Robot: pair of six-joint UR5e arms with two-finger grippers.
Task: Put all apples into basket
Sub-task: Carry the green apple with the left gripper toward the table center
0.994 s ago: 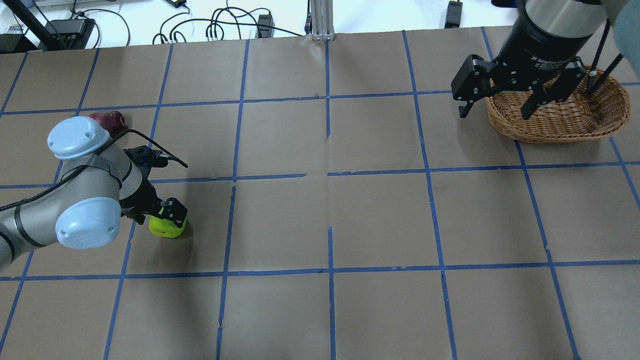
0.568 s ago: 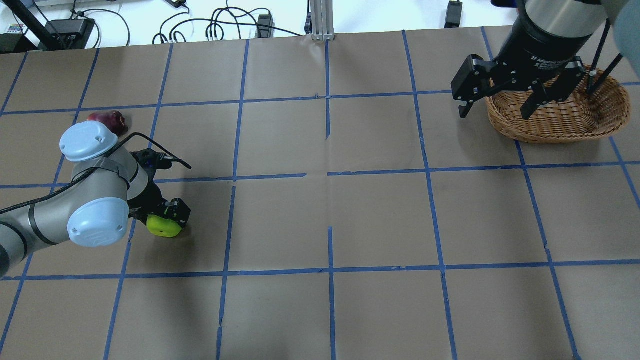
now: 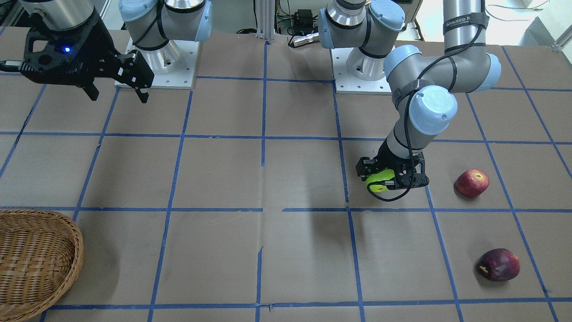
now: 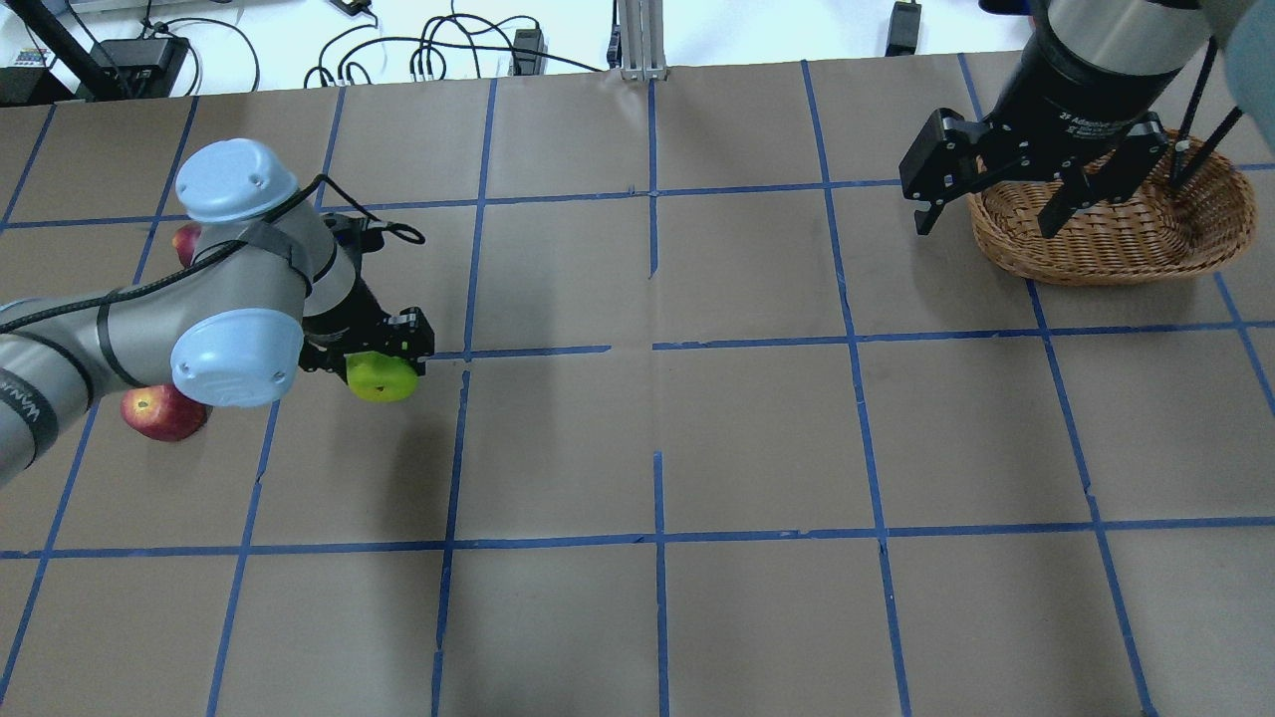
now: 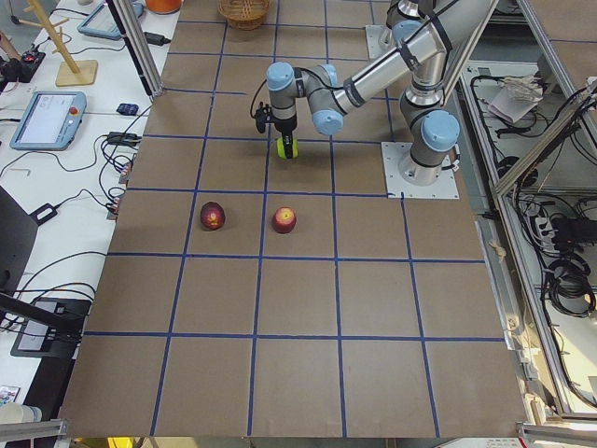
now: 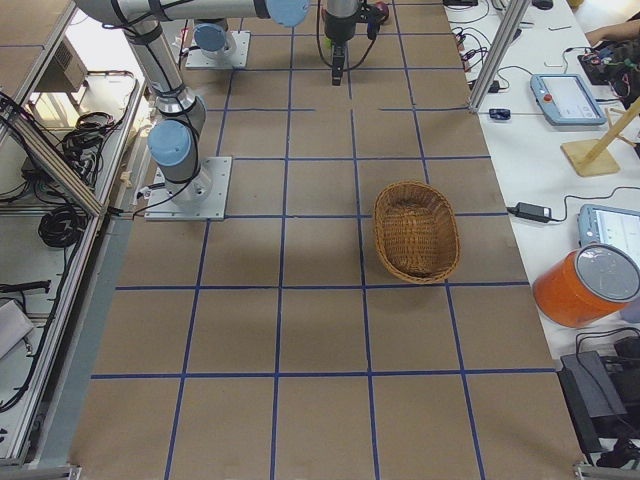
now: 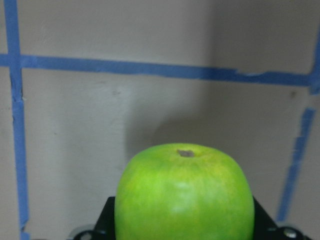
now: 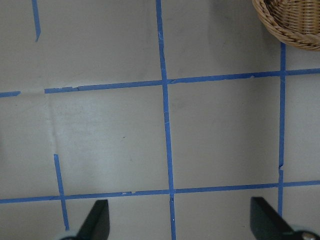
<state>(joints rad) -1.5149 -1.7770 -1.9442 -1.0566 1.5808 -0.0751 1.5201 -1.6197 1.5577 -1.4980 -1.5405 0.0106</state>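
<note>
My left gripper (image 4: 383,360) is shut on the lime green apple (image 4: 382,377) and holds it just above the table, left of centre. The apple fills the left wrist view (image 7: 185,195) and also shows in the front view (image 3: 379,181). The red apple (image 4: 159,413) lies on the table beside my left arm, clear in the front view (image 3: 472,183). The maroon apple (image 3: 498,264) lies further out; overhead it (image 4: 185,242) is mostly hidden behind my arm. The wicker basket (image 4: 1126,244) stands empty at the far right. My right gripper (image 4: 986,225) hangs open and empty high above the table.
An aluminium post (image 4: 637,40) and cables run along the table's far edge. The arm bases (image 3: 156,62) stand on the robot's side. Blue tape lines grid the brown table. An orange container (image 6: 585,285) and tablets stand on the side bench.
My left gripper has carried the green apple away from the robot and to the right, uncovering the red apple. The right arm has not moved.
</note>
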